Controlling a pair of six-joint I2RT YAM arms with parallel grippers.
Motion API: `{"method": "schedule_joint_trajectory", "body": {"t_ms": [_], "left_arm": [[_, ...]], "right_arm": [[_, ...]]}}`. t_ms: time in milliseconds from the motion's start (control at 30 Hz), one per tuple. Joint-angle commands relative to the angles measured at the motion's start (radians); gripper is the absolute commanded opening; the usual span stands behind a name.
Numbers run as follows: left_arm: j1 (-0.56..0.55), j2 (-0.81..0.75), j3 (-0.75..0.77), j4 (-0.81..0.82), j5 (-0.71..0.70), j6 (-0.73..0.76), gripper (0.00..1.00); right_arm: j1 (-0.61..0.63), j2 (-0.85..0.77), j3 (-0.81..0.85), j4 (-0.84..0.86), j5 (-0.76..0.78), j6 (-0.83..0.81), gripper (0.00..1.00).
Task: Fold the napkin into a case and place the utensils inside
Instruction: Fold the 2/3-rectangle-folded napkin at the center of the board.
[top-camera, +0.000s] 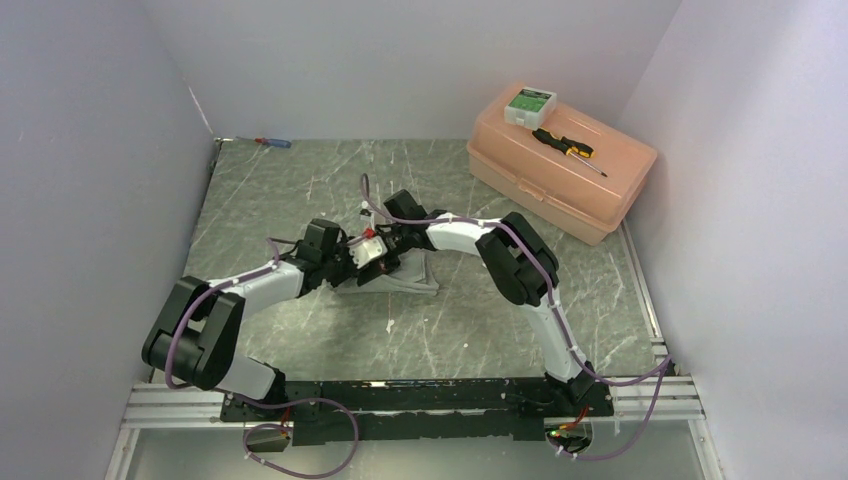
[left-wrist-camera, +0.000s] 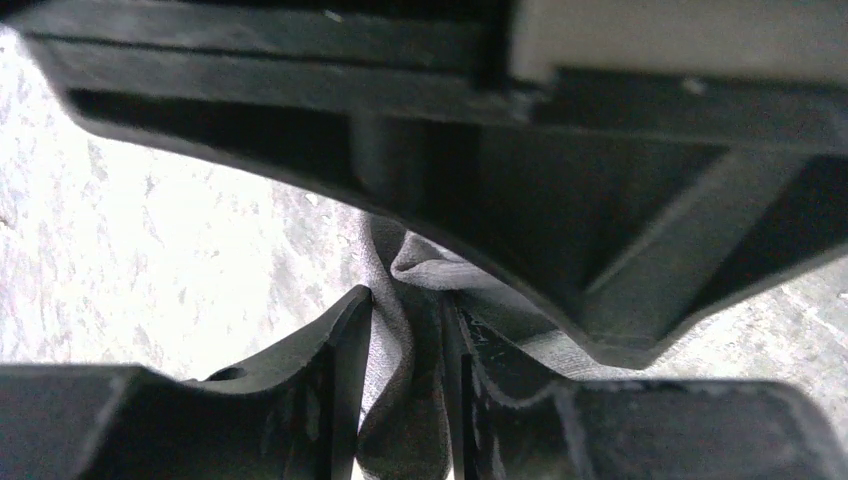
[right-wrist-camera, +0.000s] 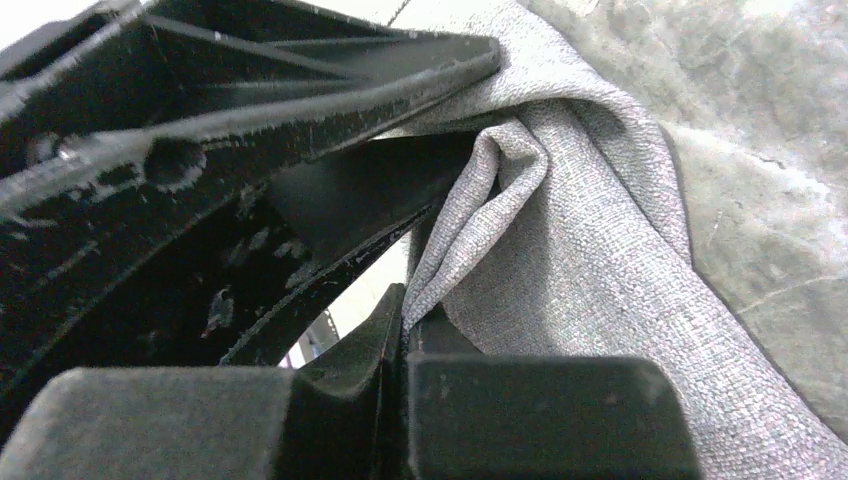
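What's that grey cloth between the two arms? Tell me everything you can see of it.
The napkin is a plain grey woven cloth, soft and rumpled, lying near the middle of the marbled green table. It is bunched into folds rather than spread flat. The right gripper pinches one fold tight. Another fold rises between the fingers of the left gripper, though whether that one is clamped is unclear.

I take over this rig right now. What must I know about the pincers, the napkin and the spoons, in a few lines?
Right pincer: shut on a fold of the napkin.
Left pincer: its fingers stand on both sides of a napkin fold; grip unclear.
Napkin: bunched between both arms, mid table; no case formed yet.
Spoons: in no view.
Left to do: finish the fold, find the spoons, put them inside.
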Motion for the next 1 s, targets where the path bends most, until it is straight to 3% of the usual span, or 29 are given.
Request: {"method": "schedule_joint_trajectory", "body": {"t_ms": [0, 233, 433, 600, 767, 967], "left_arm": [[-0.012, -0.024, -0.025, -0.008, 0.027, 0.054, 0.35], [-0.015, -0.075, 0.037, -0.086, -0.033, 0.023, 0.34], [-0.007, -0.092, 0.106, -0.136, -0.023, -0.048, 0.48], [-0.005, -0.062, 0.062, -0.079, -0.041, -0.020, 0.58], [0.018, -0.029, 0.044, -0.077, -0.048, 0.002, 0.59], [0.045, 0.002, 0.018, -0.018, -0.088, 0.015, 0.51]], "right_arm": [[-0.024, 0.028, 0.034, 0.035, -0.054, 0.089, 0.00], [-0.036, 0.128, 0.079, -0.105, -0.015, 0.053, 0.00], [-0.034, 0.127, 0.069, -0.106, 0.000, 0.052, 0.00], [-0.034, 0.118, 0.076, -0.133, 0.017, 0.041, 0.00], [-0.033, 0.118, 0.087, -0.148, 0.019, 0.033, 0.00], [-0.027, 0.102, 0.101, -0.174, 0.022, 0.020, 0.00]]}}
